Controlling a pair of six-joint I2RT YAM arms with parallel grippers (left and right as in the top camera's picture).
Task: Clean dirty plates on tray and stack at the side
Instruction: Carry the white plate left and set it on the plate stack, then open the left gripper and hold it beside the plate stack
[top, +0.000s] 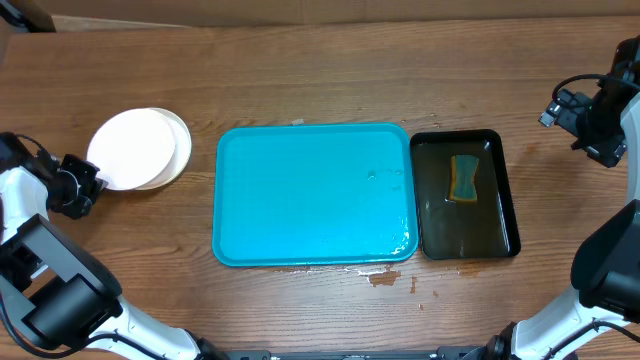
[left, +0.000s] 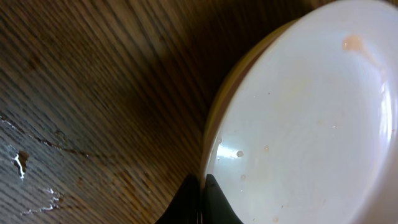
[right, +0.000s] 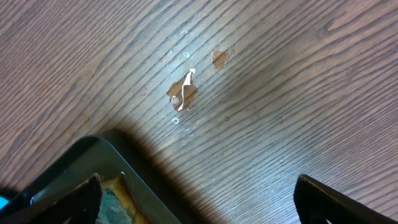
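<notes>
Now left fingers (left: 214, 205) together beside stacked plates (top: 140, 148) — right fingers (right: 339, 200) spread wide above table (right: 280, 93).

**Plates (top: 140, 148) stacked at left, tray (top: 313, 195) mid-desk**

The round plates sit upright in one stack near the desk's left edge, close to the tray. The top plate (left: 305, 130) is white, beaded with droplets and marked by a faint orange smear; a yellowish rim shows beneath. The turquoise tray lies flat, glistening wet near its front right corner.
</notes>
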